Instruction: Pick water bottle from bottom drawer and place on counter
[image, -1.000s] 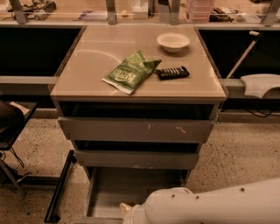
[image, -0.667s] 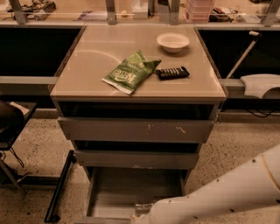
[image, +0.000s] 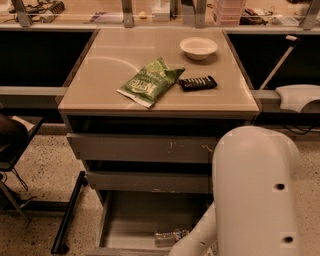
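The water bottle (image: 168, 238) lies on its side on the floor of the open bottom drawer (image: 135, 216), near the drawer's front edge. My white arm (image: 252, 195) fills the lower right, and its forearm (image: 197, 241) slants down to the bottom edge of the view, just right of the bottle. The gripper is below the bottom edge of the view and does not show. The tan counter (image: 105, 75) tops the grey cabinet.
On the counter lie a green chip bag (image: 150, 82), a black remote-like bar (image: 198, 82) and a white bowl (image: 198, 47). Two grey-fronted drawers (image: 140, 147) are above the open one. A black chair leg (image: 67, 212) stands at the left and a white object (image: 299, 96) at the right.
The arm has swung from lying low across the drawer's front to standing tall at the right. The bottle on the drawer floor now shows.
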